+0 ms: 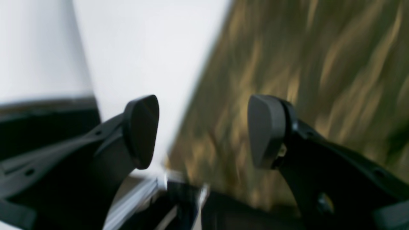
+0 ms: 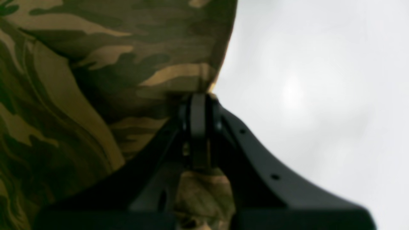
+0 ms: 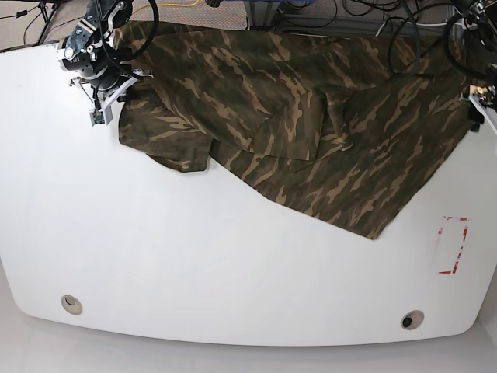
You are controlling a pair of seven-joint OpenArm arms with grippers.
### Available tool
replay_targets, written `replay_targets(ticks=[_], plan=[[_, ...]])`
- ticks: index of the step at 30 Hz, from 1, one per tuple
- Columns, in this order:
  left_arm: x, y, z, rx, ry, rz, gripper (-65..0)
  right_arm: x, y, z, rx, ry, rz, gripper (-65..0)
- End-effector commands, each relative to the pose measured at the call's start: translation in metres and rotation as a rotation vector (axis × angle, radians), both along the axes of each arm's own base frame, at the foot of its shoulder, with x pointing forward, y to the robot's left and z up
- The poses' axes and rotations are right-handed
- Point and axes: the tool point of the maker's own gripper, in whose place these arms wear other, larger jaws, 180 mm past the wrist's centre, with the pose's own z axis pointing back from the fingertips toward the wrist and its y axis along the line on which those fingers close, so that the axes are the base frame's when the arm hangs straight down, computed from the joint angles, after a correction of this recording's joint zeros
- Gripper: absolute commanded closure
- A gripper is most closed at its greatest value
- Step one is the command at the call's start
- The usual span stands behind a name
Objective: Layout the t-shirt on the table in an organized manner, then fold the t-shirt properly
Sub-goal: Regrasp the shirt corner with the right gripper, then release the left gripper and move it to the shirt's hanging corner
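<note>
The right end effector (image 2: 198,127) is pressed together on an edge of the t-shirt (image 2: 105,95), its two dark pads meeting with camouflage cloth pinched between them; in the right wrist view the fabric bunches above and to the left of the pads, and more of it shows below them. In the base view this end effector (image 3: 109,92) sits at the far left of the desk (image 3: 233,272), right at the shirt's left edge.

The left end effector (image 1: 203,131) stands with its pads wide apart and nothing between them. In its wrist view one pad (image 1: 142,131) hangs over white desk surface and the other over blurred camouflage cloth, with the shirt's straight edge running diagonally between them. The view is smeared, so whether the pads touch the cloth cannot be told. In the base view only a little of this arm shows, at the far right edge of the desk near the shirt's right side (image 3: 475,109).

The t-shirt (image 3: 311,116) lies spread across the far half of the desk, from the left end effector's side to the right one's. It is not flat: a folded flap overlaps the middle, a sleeve-like lobe juts toward the near left, and a corner points down toward the near right. A red-outlined rectangle mark (image 3: 453,245) lies on the desk just right of that corner, apart from the cloth. Two round grommets (image 3: 71,304) sit near the front edge, well apart from the shirt.
</note>
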Motion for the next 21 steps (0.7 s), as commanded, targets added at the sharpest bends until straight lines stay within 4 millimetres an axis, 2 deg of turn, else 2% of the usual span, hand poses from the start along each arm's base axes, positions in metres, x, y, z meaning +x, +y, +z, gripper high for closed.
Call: replay_targets(ticks=[1,5,6,8,13,18,21], plan=[[0.018,0.010,0.027,0.038,-0.070,0.027,-41.3,0.002,-0.004,0.004,-0.018,-0.004,0.004,-2.2],[0.056,-0.009,0.038,-0.020,-0.157,-0.003,-41.3,0.006,-0.004,0.005,-0.018,-0.013,0.004,-2.2],[0.061,-0.011,0.038,-0.029,-0.165,-0.006,-41.4,0.006,-0.004,0.005,-0.018,-0.013,0.004,-2.2],[0.082,-0.023,0.037,-0.070,-0.180,-0.041,-41.4,0.007,-0.004,0.006,-0.018,-0.016,0.004,-2.2],[0.130,-0.051,0.024,-0.173,-0.156,-0.126,-41.4,0.010,0.001,0.006,-0.013,-0.018,0.017,-2.2],[0.170,-0.072,0.021,-0.264,-0.194,-0.189,-41.5,0.013,0.012,0.005,-0.011,-0.016,0.065,-2.2],[0.192,-0.090,0.012,-0.325,-0.199,-0.238,-41.5,0.014,0.014,0.005,-0.009,-0.018,0.071,-2.2]])
